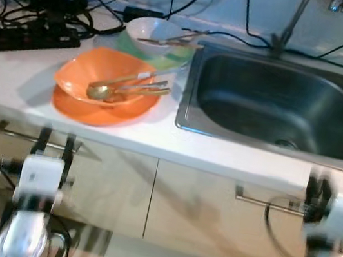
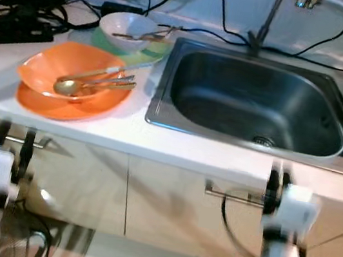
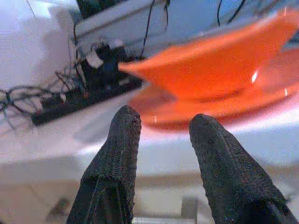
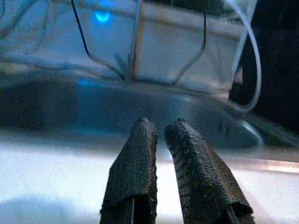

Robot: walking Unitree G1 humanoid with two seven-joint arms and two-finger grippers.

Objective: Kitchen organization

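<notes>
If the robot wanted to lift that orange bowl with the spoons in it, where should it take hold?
Probably by the near rim of the orange bowl, coming in from the counter's front edge with the left gripper, whose jaws stand open just below it. The rim flares thin and overhangs the orange plate beneath, so one finger could slip under. The spoons lean toward the far right, away from that side.

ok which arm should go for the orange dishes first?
Left, probably. The left gripper sits just below the counter edge in front of the stacked orange dishes, fingers open and aimed at them. The right gripper is in front of the sink, fingers nearly closed.
</notes>
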